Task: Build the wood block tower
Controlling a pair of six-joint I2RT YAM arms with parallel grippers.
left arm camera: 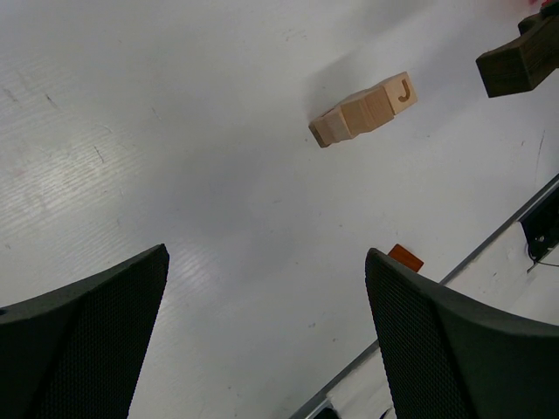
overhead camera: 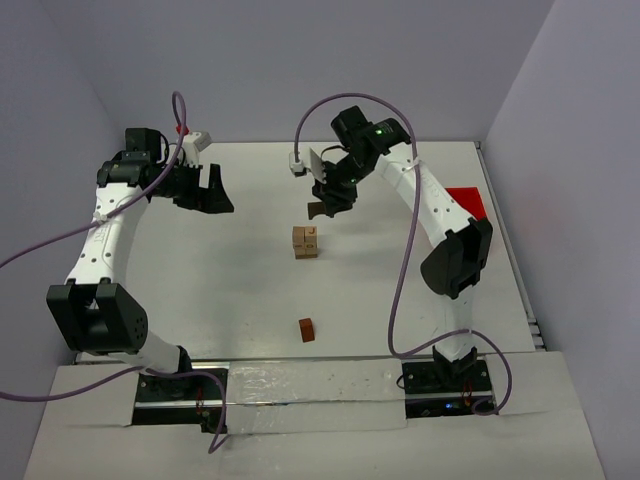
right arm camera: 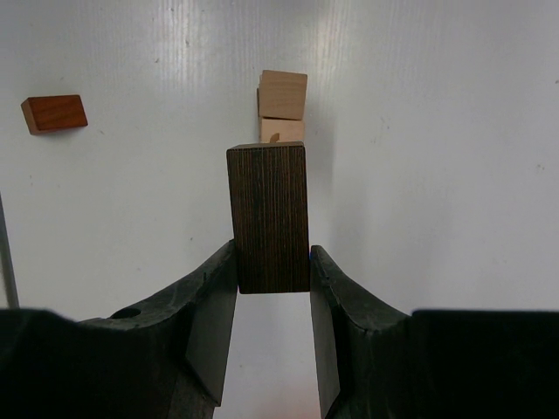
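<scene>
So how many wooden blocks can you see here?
4. Two tan cubes sit side by side in the middle. A dark block is held in the right gripper close by them. A reddish-brown block lies alone toward the near side. The pair may hide more.

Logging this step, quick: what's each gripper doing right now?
Left gripper: open, holding nothing.
Right gripper: closed on the dark brown block.
</scene>
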